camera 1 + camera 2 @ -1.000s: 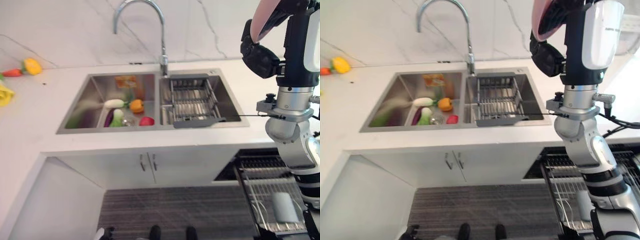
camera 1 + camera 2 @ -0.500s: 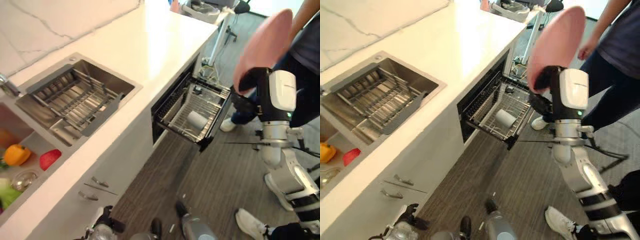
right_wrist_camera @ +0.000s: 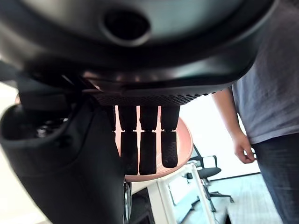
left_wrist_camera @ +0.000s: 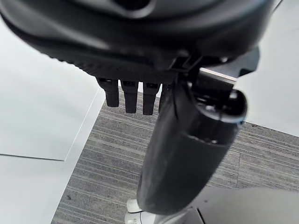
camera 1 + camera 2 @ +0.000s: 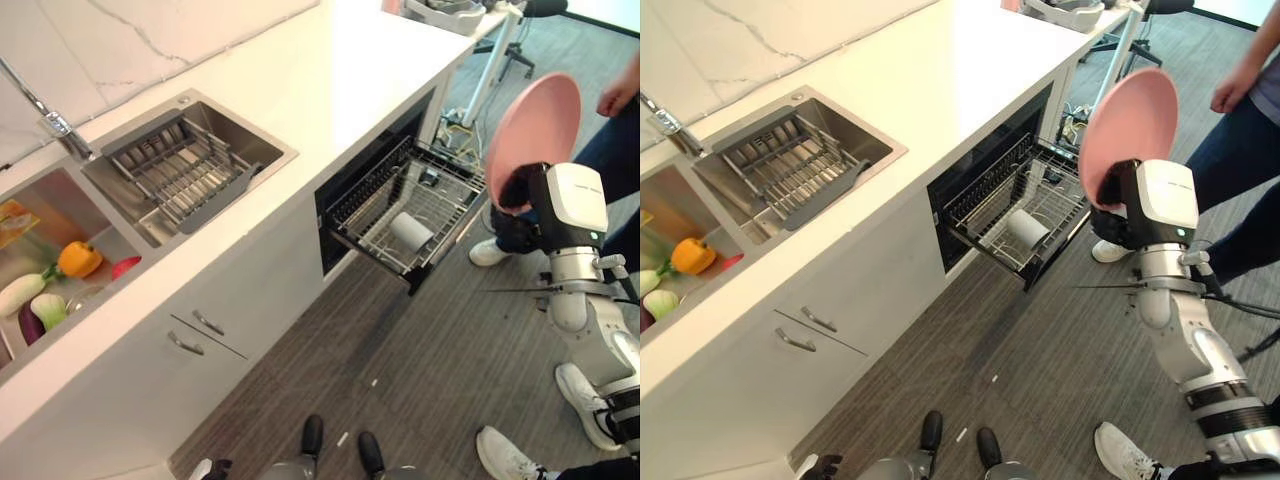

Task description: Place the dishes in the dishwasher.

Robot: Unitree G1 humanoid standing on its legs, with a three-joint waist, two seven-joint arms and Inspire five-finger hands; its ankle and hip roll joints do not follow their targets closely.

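My right hand [image 5: 518, 190] is shut on a pink plate [image 5: 535, 130], holding it upright on edge at about counter height. The right wrist view has the fingers [image 3: 148, 144] lying along the plate [image 3: 181, 140] with the thumb on the near side. The plate hangs just right of the pulled-out dishwasher rack [image 5: 985, 195], apart from it. A white cup [image 5: 412, 232] lies in that wire rack. My left hand [image 4: 131, 95] hangs over the grey floor with straight fingers, holding nothing.
A person [image 3: 254, 88] stands close behind the plate, a hand [image 5: 1230, 90] near its rim and white shoes [image 5: 490, 252] on the floor. The sink [image 5: 255, 140] holds a drying rack [image 5: 180, 170] and vegetables [image 5: 78, 258]. White cabinet doors [image 5: 215, 320] lie left of the dishwasher.
The camera has swung from the sink to the open dishwasher. My right hand still holds the pink plate, which now sits lower, beside the rack.
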